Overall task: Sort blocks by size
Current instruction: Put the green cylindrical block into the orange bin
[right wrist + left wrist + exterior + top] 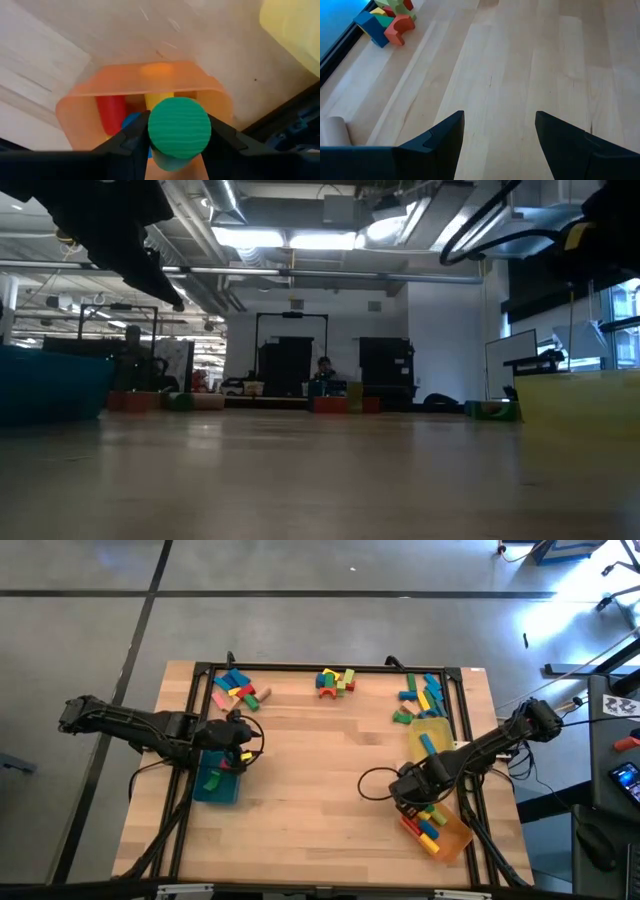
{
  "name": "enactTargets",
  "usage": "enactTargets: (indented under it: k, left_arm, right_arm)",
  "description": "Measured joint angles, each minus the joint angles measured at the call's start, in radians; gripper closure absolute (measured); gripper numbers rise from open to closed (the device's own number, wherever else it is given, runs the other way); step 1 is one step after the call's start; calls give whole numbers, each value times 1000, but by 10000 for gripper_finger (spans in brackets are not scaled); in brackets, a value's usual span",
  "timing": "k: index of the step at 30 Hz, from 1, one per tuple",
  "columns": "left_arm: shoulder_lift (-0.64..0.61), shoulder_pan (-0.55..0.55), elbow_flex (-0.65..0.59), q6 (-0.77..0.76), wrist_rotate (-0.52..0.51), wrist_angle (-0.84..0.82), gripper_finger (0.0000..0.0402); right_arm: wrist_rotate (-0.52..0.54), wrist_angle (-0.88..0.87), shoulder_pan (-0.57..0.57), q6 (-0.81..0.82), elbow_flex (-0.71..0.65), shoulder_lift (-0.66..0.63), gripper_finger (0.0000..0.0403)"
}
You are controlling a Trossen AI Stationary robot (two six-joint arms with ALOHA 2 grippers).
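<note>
Right gripper (179,131) is clamped on green cylinder (179,126), axis end-on, directly above orange tray (75,102); left gripper (499,137) is held spread.

Far-left pile (238,688): blue, pink, yellow, green and red blocks, loose heap near table's far edge.
Far-middle pile (335,681): red arch, blue, yellow, green pieces, clustered tight.
Far-right pile (420,696): mostly blue bars, some green, scattered at angles.
Green cylinder (179,129): round end face toward wrist camera, clamped between right gripper (176,145) fingers, above orange tray.
In orange tray: red cylinder (112,114), yellow cylinder (158,100), blue piece partly hidden.
</note>
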Motion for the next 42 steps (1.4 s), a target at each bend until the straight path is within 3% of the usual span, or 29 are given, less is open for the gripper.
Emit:
enactTargets:
  k: [7,13,42]
  left_arm:
    - [0,0,0,-1,0,0,172]
    - [0,0,0,-2,0,0,172]
    - [0,0,0,-1,0,0,172]
  right_arm:
    - [-34,-4,51,84,0,0,254]
    - [42,-14,93,97,0,0,252]
    - [85,-75,91,222,0,1,246]
